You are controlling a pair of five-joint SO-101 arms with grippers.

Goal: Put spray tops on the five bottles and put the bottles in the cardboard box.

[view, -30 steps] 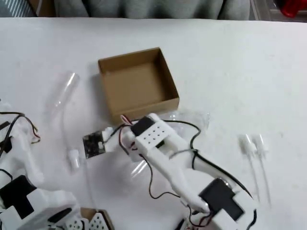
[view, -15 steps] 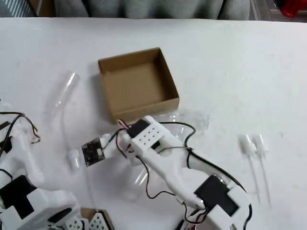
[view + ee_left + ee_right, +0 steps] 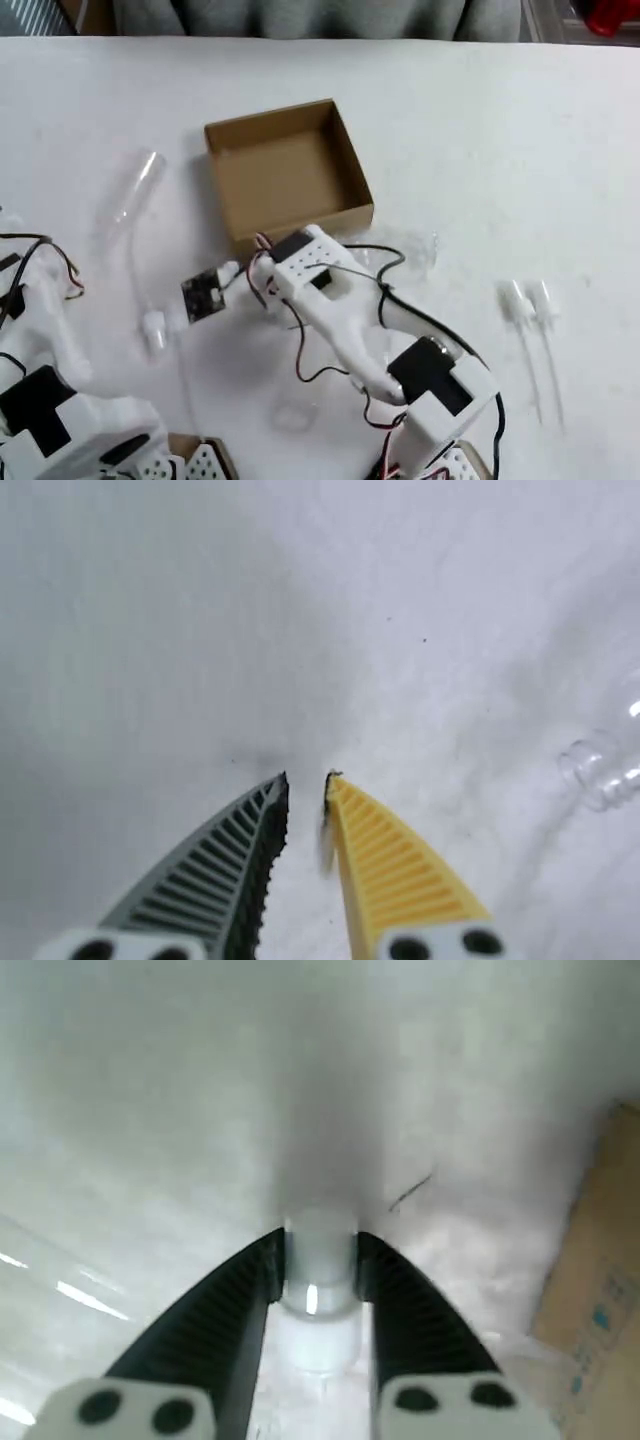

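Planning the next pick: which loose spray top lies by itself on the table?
None: two spray tops lie close together at the left of the high view, just below the clear bottle. The other two spray tops lie side by side far right.

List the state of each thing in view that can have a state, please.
cardboard box: open, empty.
clear bottle: lying, no spray top.
second clear bottle: lying near the box corner.
two spray tops at the left: loose, on no bottle.
pair of spray tops: loose, side by side.
right gripper: shut on a small white cylinder.
left gripper: slightly open, empty.
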